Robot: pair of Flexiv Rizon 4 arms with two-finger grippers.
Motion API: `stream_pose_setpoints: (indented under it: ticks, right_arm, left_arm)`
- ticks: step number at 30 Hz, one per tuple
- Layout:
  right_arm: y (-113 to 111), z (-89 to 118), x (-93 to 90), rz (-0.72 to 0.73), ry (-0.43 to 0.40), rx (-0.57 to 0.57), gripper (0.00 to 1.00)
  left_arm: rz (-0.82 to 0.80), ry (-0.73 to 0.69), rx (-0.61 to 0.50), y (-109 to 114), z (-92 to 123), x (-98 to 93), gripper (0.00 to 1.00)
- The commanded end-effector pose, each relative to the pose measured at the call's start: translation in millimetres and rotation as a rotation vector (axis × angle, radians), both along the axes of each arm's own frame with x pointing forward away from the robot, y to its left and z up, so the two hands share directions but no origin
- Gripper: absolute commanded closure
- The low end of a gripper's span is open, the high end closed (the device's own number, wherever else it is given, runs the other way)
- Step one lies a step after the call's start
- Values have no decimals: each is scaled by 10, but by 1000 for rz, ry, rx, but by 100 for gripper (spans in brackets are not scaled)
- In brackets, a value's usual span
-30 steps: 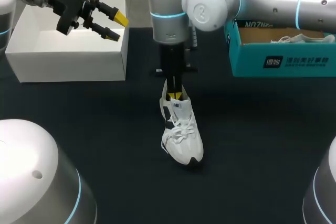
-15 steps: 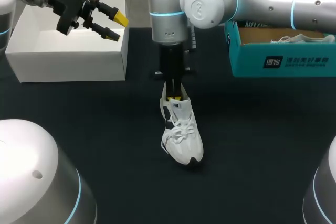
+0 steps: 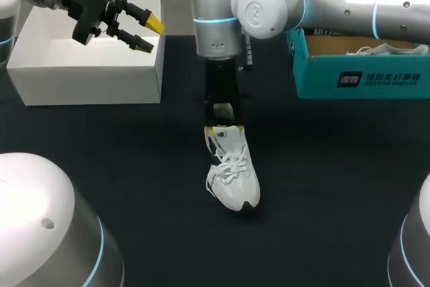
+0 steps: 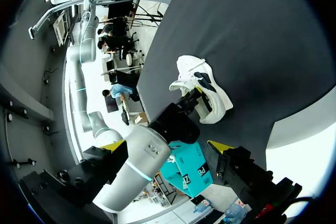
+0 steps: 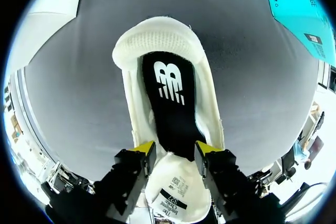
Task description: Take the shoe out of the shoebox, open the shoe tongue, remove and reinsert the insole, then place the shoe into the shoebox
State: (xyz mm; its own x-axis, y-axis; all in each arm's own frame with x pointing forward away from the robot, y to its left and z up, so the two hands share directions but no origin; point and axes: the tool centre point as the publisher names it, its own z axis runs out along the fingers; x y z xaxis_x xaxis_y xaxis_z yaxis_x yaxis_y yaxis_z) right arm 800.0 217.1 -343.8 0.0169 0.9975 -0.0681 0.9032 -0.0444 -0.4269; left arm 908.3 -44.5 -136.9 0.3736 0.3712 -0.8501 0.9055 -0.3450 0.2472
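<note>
The right gripper point(image 5: 173, 149) has moved a little sideways above the white shoe point(image 3: 234, 179) since the earlier frames, while the left gripper point(image 3: 150, 35) has not shifted. At the upper left, the left gripper hangs over the white box point(image 3: 80, 72) with its fingers spread and nothing between them. At centre the shoe stands on the dark table point(image 3: 322, 186), toe toward the bottom of the frame. The right gripper, just over the shoe's opening, is opening around the pale shoe tongue point(image 5: 169, 182), drawn back from the black insole point(image 5: 170, 98). At the upper right sits the teal shoebox point(image 3: 349, 78), well apart from the shoe.
</note>
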Motion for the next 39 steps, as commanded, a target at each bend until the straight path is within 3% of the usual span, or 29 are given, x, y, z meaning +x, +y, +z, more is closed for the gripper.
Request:
stream_pose_setpoints:
  ticks: [1,24,39]
  right_arm:
    - [-10,-14,-19,-1,4,5,0]
    - [-45,114,-235,-42,29,-39,0]
    - [89,436,-671,-99,-11,-81,0]
  left_arm:
    - [0,-1,2,5,4,-6,0]
    - [0,-1,2,5,4,-6,0]
    - [0,-1,2,5,4,-6,0]
